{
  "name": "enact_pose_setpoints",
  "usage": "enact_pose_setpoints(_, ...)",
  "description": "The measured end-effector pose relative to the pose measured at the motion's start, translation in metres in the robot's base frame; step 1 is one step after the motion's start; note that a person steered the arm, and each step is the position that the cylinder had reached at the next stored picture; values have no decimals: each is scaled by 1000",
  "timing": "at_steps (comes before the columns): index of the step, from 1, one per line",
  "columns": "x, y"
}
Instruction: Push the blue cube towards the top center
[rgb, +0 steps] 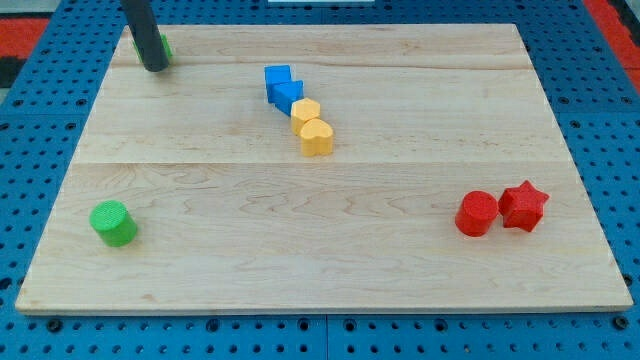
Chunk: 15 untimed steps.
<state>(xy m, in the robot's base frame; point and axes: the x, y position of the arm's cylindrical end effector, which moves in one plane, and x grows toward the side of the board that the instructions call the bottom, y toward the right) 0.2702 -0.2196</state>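
The blue cube (277, 79) sits on the wooden board (330, 250) a little left of centre in the view's upper part. A second blue block (288, 97) touches its lower right side. Below that lie two yellow blocks in a chain: a hexagon-like one (306, 113) and a heart-like one (317, 137). My tip (154, 67) is at the view's top left, far left of the blue cube. It stands in front of a green block (164, 46) that it mostly hides.
A green cylinder (114, 223) stands at the view's lower left. A red cylinder (477, 213) and a red star (523, 205) touch each other at the view's lower right. The board lies on a blue pegboard (600, 120).
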Motion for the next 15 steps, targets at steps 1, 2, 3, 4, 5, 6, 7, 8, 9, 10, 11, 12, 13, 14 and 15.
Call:
enact_pose_setpoints(1,8,0)
enact_pose_setpoints(2,27,6)
enact_pose_setpoints(3,29,6)
enact_pose_setpoints(4,62,21)
enact_pose_setpoints(5,85,64)
enact_pose_setpoints(6,85,118)
enact_pose_setpoints(7,69,132)
enact_pose_setpoints(8,61,150)
enact_pose_setpoints(9,56,177)
enact_pose_setpoints(10,34,193)
enact_pose_setpoints(11,25,189)
enact_pose_setpoints(12,3,172)
enact_pose_setpoints(13,-4,170)
enact_pose_setpoints(14,-11,173)
enact_pose_setpoints(15,-24,152)
